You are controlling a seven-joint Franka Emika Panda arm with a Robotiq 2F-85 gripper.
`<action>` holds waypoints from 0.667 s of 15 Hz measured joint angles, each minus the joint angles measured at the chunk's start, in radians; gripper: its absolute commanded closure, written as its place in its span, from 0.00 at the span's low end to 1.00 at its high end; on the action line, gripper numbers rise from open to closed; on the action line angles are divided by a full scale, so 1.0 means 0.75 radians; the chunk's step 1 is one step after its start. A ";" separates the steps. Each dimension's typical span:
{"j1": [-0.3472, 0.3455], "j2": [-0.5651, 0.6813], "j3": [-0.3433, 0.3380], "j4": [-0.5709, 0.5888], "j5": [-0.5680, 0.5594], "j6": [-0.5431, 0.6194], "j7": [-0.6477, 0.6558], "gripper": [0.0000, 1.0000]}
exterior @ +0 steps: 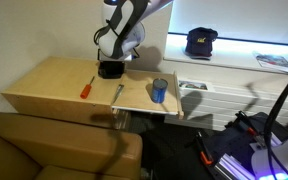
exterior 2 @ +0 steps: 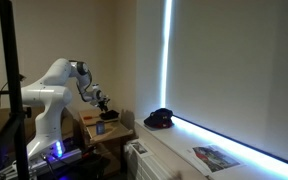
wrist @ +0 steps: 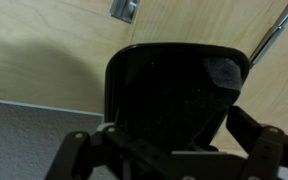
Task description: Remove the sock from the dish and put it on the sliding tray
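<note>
A black square dish (wrist: 174, 95) fills the wrist view. A dark sock lies in it, hard to tell from the dish apart from its grey patch (wrist: 224, 72) at the upper right. In an exterior view the dish (exterior: 109, 70) sits at the far edge of the wooden table (exterior: 54, 85). My gripper (exterior: 110, 58) hangs right above it. In the wrist view the gripper (wrist: 169, 155) is open, its fingers spread to either side of the dish's near rim. The gripper also shows small in an exterior view (exterior 2: 102, 102).
On the table are a red-handled screwdriver (exterior: 86, 87), a metal tool (exterior: 118, 92) and a blue cup (exterior: 160, 90) on the lighter pull-out board (exterior: 144, 100). A brown couch (exterior: 54, 150) stands in front. A navy cap (exterior: 200, 42) rests on the sill.
</note>
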 measured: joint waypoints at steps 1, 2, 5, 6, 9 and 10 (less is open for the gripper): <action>0.000 0.009 -0.005 0.008 0.000 0.001 0.006 0.00; 0.000 0.025 -0.010 0.025 0.000 0.006 0.017 0.00; -0.002 0.094 -0.021 0.091 0.003 0.056 0.060 0.00; -0.003 0.115 -0.022 0.111 0.004 0.066 0.069 0.00; -0.013 0.189 -0.022 0.202 0.022 0.042 0.092 0.32; -0.020 0.214 -0.022 0.232 0.029 0.029 0.095 0.40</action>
